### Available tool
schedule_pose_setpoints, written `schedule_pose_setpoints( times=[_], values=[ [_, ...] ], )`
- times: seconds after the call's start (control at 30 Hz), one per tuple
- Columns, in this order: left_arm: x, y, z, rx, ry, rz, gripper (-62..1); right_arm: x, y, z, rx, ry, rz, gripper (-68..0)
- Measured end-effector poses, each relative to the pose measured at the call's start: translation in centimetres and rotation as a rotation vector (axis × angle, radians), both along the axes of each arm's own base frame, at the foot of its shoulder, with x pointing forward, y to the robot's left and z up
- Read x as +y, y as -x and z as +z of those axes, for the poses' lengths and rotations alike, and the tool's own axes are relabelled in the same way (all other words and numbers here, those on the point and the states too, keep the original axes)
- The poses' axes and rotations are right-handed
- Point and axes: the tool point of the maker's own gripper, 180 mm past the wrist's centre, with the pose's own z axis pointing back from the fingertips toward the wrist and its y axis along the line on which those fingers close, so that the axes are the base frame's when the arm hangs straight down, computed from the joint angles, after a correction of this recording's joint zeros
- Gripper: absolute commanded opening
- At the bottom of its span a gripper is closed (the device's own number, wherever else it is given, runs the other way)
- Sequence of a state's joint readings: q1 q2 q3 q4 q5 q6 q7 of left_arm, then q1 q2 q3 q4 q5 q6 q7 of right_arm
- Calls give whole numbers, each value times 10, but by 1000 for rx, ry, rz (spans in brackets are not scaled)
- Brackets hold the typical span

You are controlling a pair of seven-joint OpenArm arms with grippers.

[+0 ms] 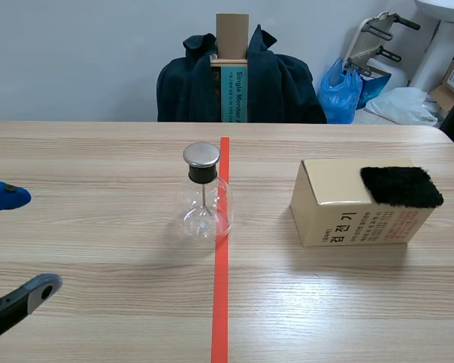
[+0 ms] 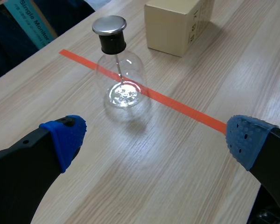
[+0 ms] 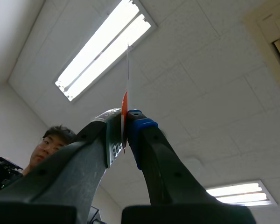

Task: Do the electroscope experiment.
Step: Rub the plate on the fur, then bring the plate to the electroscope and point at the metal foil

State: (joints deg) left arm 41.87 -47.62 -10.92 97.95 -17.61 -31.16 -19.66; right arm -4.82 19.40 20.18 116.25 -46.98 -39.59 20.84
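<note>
Left gripper (image 2: 154, 138) spread wide, open tabletop (image 2: 177, 179) ahead to the electroscope (image 2: 119, 79); right gripper (image 3: 123, 133) pinching a thin strip (image 3: 124, 106).

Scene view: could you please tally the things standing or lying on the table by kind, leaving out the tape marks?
Glass electroscope flask: 1
Cardboard box: 1
Black furry cloth, lying on the box: 1
Total: 3

You can read "검전기" in black on the front of the tan box (image 1: 340, 215); the smaller red print beside it is illegible. The teal carton (image 1: 231, 94) at the back reads "Single Monitor", the rest hidden.
</note>
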Motion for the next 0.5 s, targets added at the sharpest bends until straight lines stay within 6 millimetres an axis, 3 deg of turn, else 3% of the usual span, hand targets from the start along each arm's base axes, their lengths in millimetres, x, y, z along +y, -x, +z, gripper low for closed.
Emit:
schedule_pose_setpoints(
  times=[0.07, 0.17, 0.23, 0.37, 0.4, 0.5],
  values=[
    [1, -4, 1, -11, -5, 4, -9, 1, 3, 6, -7, -7, 2, -669],
    [6, -8, -2, -5, -27, 17, -113, 3, 12, 14, -37, -20, 8, -669],
    [11, -9, -7, 7, -41, 27, -236, 5, 12, 17, -24, -26, 16, -669],
    [25, -18, -16, 15, -63, 63, -563, 6, 23, 27, -57, -56, 26, -669],
    [29, -23, -19, 15, -64, 74, -594, 7, 26, 29, -66, -59, 28, -669],
    [36, -40, -32, 21, -58, 100, -590, 8, 31, 35, -78, -76, 33, -669]
  ],
)
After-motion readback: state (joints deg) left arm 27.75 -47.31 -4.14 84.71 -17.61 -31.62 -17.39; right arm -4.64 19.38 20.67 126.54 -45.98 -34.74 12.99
